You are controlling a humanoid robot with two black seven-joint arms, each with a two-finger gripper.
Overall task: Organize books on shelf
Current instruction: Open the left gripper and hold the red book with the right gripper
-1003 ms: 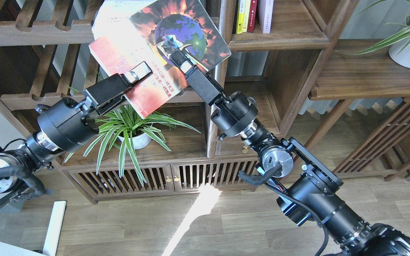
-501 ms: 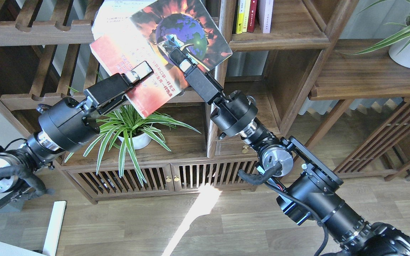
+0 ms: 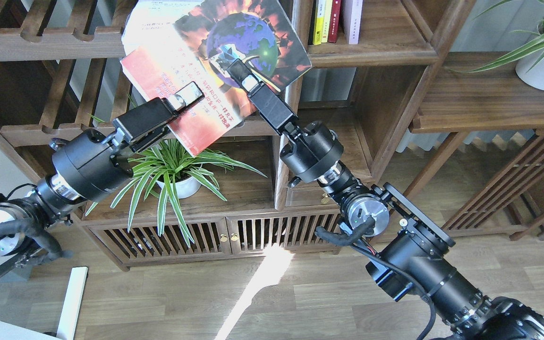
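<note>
- We are reaching in from the left with our left tool (image 3: 184, 94); its light fingers are lying against the lower left part of the red-orange book (image 3: 191, 80). We judge it is pinching the book's edge to carry the weight, but the far finger is hidden behind the cover, so we cannot tell for sure.
- The red-orange book, with its blue globe cover, is being held tilted in the air in front of the shelf (image 3: 300, 28), not yet standing on any board.
- Behind it a white book (image 3: 151, 19) is showing at the upper left; we cannot tell if it is being held together with the first one.
- Our right tool (image 3: 239, 75) is on the cover near the globe, probably to steady and turn the book toward the compartment; its fingers are seen dark and without a clear view of both, so we cannot tell their state.
- Further right, the slim yellow and dark-red books (image 3: 326, 21) are standing upright already.
</note>
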